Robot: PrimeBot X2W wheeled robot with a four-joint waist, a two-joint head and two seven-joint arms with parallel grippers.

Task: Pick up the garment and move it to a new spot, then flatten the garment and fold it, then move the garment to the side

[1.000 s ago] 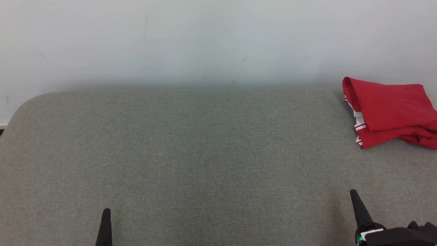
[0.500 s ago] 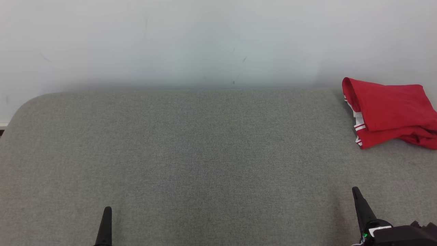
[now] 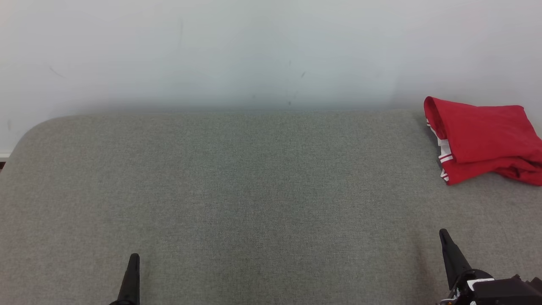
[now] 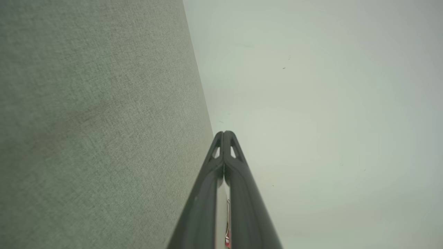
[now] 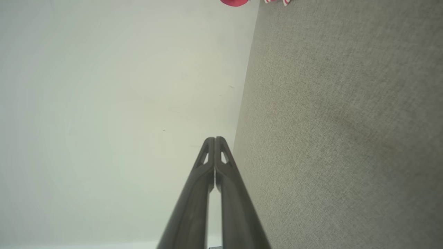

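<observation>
The garment [image 3: 485,137] is a folded red piece with white stripes along its left edge, lying at the far right of the grey fabric surface [image 3: 254,190], close to the wall. A sliver of the garment [image 5: 235,2] peeks in at the top of the right wrist view. My left gripper [image 3: 134,258] sits low at the bottom left, shut and empty; its fingers [image 4: 225,135] meet at the tips. My right gripper [image 3: 443,234] is at the bottom right, well in front of the garment, shut with nothing held, fingertips [image 5: 214,140] pressed together.
A pale wall [image 3: 254,51] rises directly behind the grey surface. The surface's rounded corner [image 3: 29,131] lies at the far left, with a strip of floor edge beside it.
Both grippers crept slightly forward up the head view, and the right one shifted a little to the right. The garment has stayed put.
</observation>
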